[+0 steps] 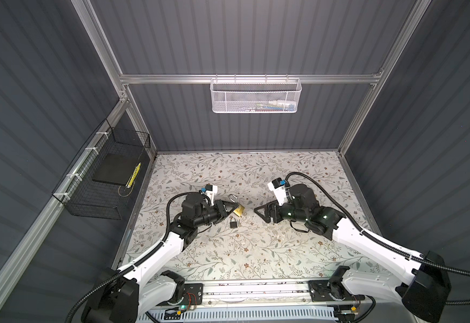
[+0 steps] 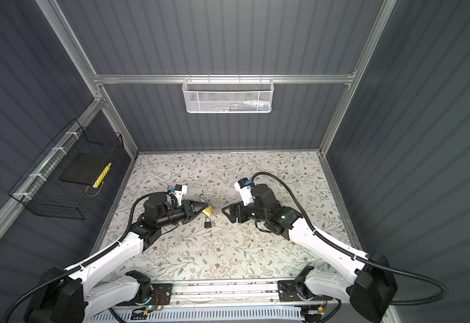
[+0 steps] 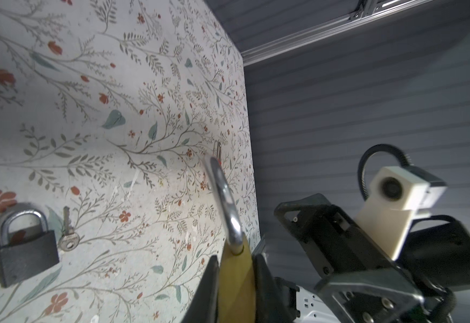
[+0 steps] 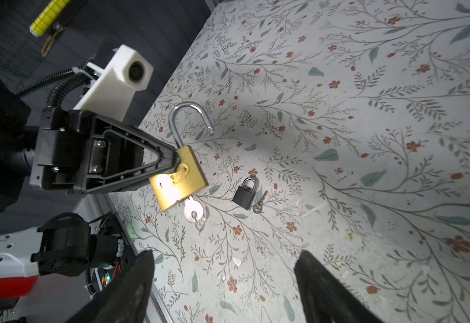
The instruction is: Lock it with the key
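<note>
1. brass padlock (image 4: 179, 179), squat gold-coloured body, held off the floral-print table mat (image 1: 228, 251) at the centre of both top views. Its silver steel shackle (image 4: 190, 104) is swung open.
2. left gripper (image 1: 229, 208): clamped on the brass padlock, black fingers pinching the body near the shackle end.
3. silver key (image 4: 191, 210): sits in the keyhole at the body's bottom end, opposite the shackle, with its bow sticking out free.
4. right gripper (image 4: 224, 260): released, jaws wide apart, nothing between them. In both top views it sits just right of the padlock, close but not touching.
5. Relation that matters: in both top views the lock's long axis runs from upper left (shackle) to lower right (key). The key end therefore looks turned toward the right gripper, the nearer free one. My guess is that the right takes the key bow or pushes the shackle home; can't tell which.
6. Clutter: small black padlock (image 4: 245, 194), shackle closed, with a small loose key (image 4: 259, 205) just beside it. Both lie on the mat just below the brass one in both top views.
</note>
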Available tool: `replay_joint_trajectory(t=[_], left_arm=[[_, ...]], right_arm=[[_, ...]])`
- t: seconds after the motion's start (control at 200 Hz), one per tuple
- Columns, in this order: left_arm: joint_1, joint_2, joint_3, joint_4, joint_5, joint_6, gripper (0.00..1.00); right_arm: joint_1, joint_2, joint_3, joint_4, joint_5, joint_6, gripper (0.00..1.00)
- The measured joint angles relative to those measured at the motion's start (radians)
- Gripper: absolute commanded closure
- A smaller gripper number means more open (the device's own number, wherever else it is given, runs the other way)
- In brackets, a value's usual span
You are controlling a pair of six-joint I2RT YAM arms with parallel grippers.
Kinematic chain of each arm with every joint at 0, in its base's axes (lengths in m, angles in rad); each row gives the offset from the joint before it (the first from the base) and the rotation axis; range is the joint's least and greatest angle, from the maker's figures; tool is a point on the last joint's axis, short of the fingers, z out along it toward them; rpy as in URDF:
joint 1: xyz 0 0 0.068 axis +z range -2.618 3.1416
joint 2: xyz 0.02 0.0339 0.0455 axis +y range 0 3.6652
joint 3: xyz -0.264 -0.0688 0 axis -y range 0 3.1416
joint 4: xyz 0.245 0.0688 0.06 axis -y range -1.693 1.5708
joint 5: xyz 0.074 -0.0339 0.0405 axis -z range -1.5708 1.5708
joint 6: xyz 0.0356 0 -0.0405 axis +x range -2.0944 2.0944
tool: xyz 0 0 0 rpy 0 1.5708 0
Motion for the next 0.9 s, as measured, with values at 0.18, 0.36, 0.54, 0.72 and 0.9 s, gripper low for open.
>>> replay_joint_trajectory(t=[0.18, 0.36, 0.54, 0.72, 0.9], left_arm=[[0.000, -0.023, 0.000, 0.102, -0.062, -0.013, 1.00], [0.000, -0.027, -0.003, 0.240, -0.081, -0.044, 1.00], [0.000, 0.034, -0.006, 0.436, -0.059, -0.108, 1.00], [0.000, 0.069, -0.006, 0.540, -0.042, -0.152, 1.00], [0.000, 0.068, -0.006, 0.578, -0.034, -0.163, 1.00]], right_arm=[[-0.058, -0.021, -0.140, 0.290, -0.106, 0.209, 0.18], [-0.061, 0.060, -0.159, 0.521, -0.178, 0.368, 0.19], [-0.061, 0.137, -0.158, 0.711, -0.218, 0.494, 0.20], [-0.043, 0.220, -0.156, 0.908, -0.241, 0.595, 0.26], [-0.017, 0.315, -0.145, 1.098, -0.254, 0.691, 0.40]])
